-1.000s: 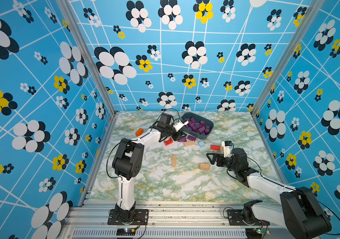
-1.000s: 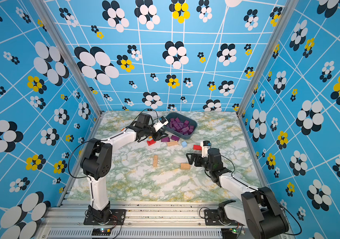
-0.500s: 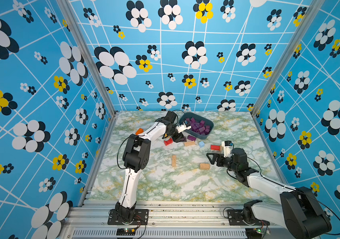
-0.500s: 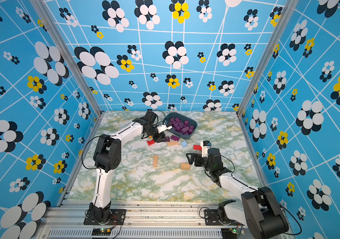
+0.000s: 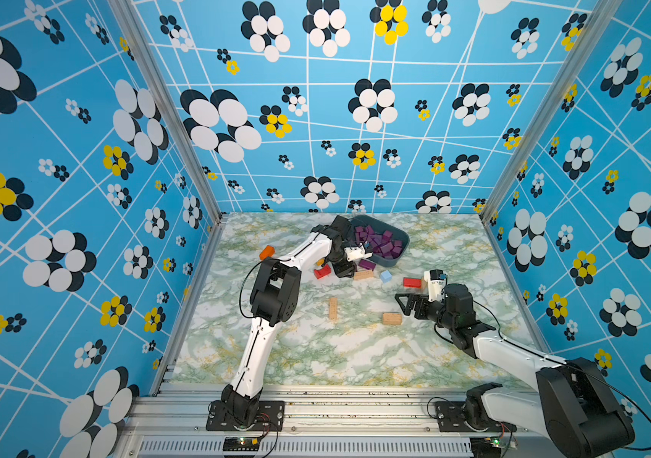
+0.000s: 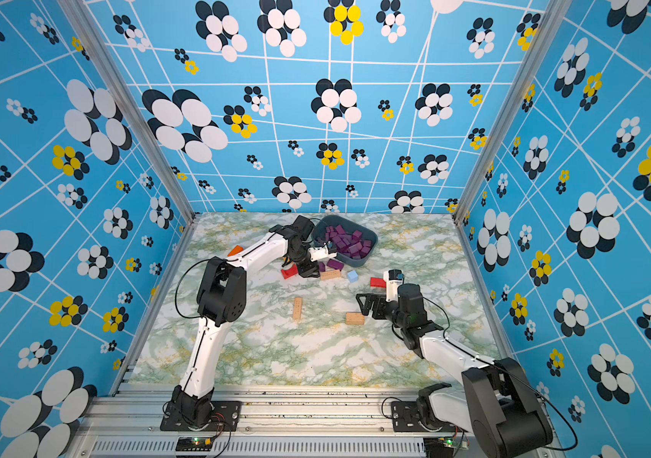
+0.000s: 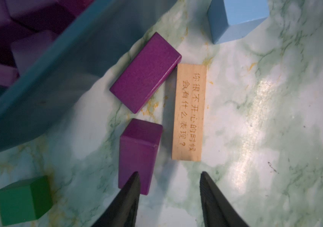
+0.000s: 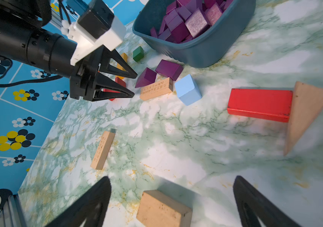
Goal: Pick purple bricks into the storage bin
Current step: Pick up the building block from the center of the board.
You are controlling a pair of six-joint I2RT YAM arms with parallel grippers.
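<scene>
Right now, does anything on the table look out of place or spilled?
A flat purple bar and a purple wedge lie on the table just outside the storage bin, beside an engraved tan block, while the other purple bricks are piled inside. The left hand is open by the wedge, gripping nothing.

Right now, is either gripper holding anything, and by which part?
Nothing is held. The left gripper is open by a loose purple brick; the right gripper is open over a tan block.

Top views look down from high up front; both close wrist views share the storage bin [image 7: 58, 68].
</scene>
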